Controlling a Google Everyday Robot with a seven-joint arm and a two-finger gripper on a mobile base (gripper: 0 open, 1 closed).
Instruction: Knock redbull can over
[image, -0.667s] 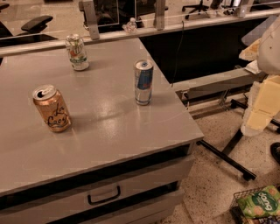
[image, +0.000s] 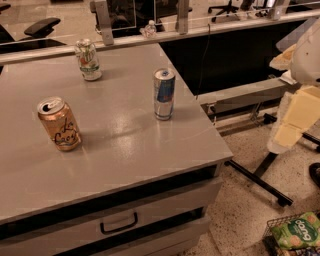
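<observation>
The gripper (image: 291, 122) hung at the right edge of the view, off the table and over the floor, well apart from every can. It was spread open. The redbull can (image: 164, 94) stood upright on the grey table (image: 125, 155), near its right edge. Left of it, nearer the front, stood an orange-tan can (image: 59, 124). A white-and-green can (image: 88, 60) stood toward the back. A green packet (image: 296, 231) lay in a wire basket at lower right.

Arm (image: 307, 55) at the right edge, rounded white shell on top, with blocky pale-yellow end effector (image: 290, 127) pieces below it, plain with no markings readable.
</observation>
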